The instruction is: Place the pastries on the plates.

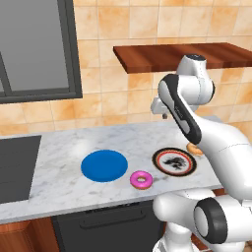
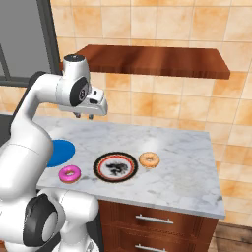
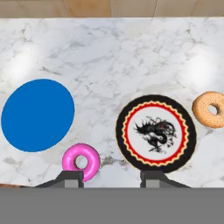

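Note:
A pink-frosted pastry point(image 1: 141, 180) point(image 2: 69, 174) point(image 3: 81, 162) lies on the marble near the counter's front edge, between the two plates. The orange-tan pastry point(image 2: 149, 159) point(image 3: 210, 109) point(image 1: 193, 148) lies just right of the white plate with the dark rim point(image 1: 173, 161) point(image 2: 115, 166) point(image 3: 155, 133). To the left sits the plain blue plate point(image 1: 104, 165) point(image 2: 61, 151) point(image 3: 37, 114). Both plates are bare. My gripper point(image 2: 83, 117) point(image 1: 164, 116) point(image 3: 111, 175) hangs high above the counter, pointing down, open with nothing between its fingers.
A dark cooktop point(image 1: 15, 167) is set into the counter at the far left. A wooden shelf point(image 1: 182, 55) point(image 2: 157, 61) juts from the tiled wall above the counter. The marble counter point(image 2: 182, 162) ends at the right, with drawers point(image 2: 157, 219) below.

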{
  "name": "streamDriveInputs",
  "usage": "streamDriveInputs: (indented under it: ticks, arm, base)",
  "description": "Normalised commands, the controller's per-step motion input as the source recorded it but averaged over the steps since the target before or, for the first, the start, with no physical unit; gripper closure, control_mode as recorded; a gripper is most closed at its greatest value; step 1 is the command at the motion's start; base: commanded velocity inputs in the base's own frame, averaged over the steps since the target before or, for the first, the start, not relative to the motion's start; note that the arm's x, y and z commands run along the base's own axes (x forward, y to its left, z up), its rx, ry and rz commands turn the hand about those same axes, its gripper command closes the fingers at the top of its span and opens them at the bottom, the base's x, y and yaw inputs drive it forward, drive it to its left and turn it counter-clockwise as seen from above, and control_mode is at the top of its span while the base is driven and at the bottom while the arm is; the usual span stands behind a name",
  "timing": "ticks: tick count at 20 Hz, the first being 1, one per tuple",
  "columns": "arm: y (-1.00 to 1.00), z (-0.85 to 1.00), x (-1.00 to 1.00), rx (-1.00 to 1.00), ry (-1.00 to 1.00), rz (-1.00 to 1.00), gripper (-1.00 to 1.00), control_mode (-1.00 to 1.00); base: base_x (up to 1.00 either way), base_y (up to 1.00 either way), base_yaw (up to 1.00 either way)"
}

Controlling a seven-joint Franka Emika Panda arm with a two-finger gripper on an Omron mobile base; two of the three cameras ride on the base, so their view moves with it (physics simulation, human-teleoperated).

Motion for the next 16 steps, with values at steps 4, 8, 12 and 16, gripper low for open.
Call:
streamDriveInputs:
  ticks: [4, 8, 12, 16]
  arm:
    - [0.0, -0.01, -0.06, 0.0, 0.02, 0.0, -1.0, -1.0]
    - [0.1, -0.39, -0.07, 0.04, 0.02, 0.0, -1.0, -1.0]
    - [0.08, -0.25, -0.05, 0.01, 0.07, 0.0, -1.0, -1.0]
    - [0.17, -0.38, 0.0, 0.0, 0.05, 0.0, -1.0, -1.0]
  base:
    - [0.0, 0.0, 0.0]
    - [0.0, 0.0, 0.0]
    - [0.0, 0.0, 0.0]
    - [0.0, 0.0, 0.0]
